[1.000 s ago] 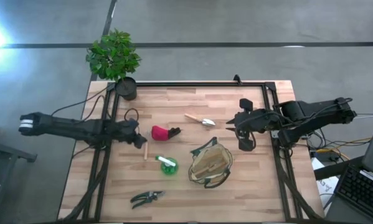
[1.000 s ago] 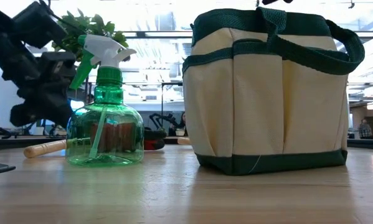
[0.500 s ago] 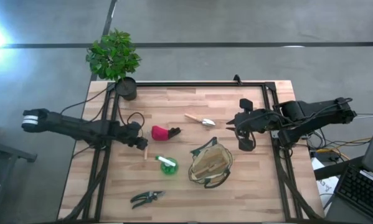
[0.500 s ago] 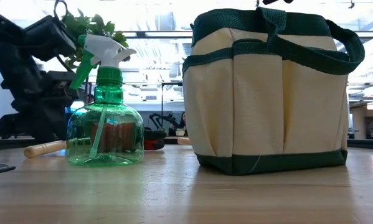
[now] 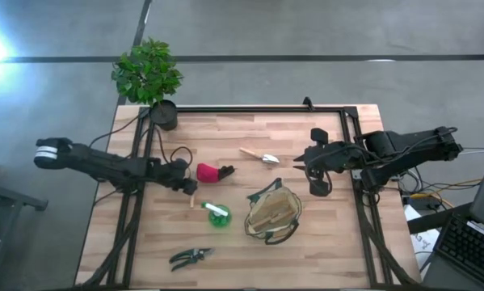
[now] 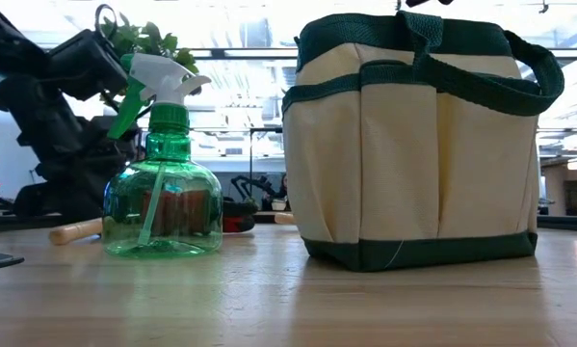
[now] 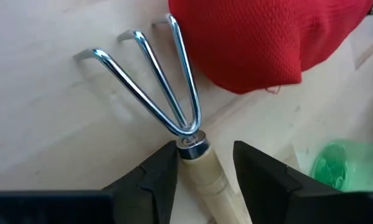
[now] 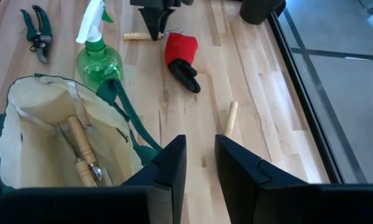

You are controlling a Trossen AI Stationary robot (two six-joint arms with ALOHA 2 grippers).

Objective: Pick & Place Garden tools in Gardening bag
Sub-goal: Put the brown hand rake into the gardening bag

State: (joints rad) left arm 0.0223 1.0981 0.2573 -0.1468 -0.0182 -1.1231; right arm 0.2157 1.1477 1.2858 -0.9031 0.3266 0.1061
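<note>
Just beside the red-and-black glove (image 5: 212,171), the left gripper (image 7: 202,163) has its fingers spread on either side of the hand rake (image 7: 174,106) where the wooden handle meets the prongs, not closed on it. Farther from the glove stands the gardening bag (image 5: 273,214) with a tool inside, the spray bottle (image 5: 218,214) between them, while the right gripper (image 5: 317,181) waits spread near the bag.

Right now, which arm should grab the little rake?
Left, probably. Its pincer already has open fingers on either side of the rake handle, beside the red glove. The right pincer waits across the table.
</note>
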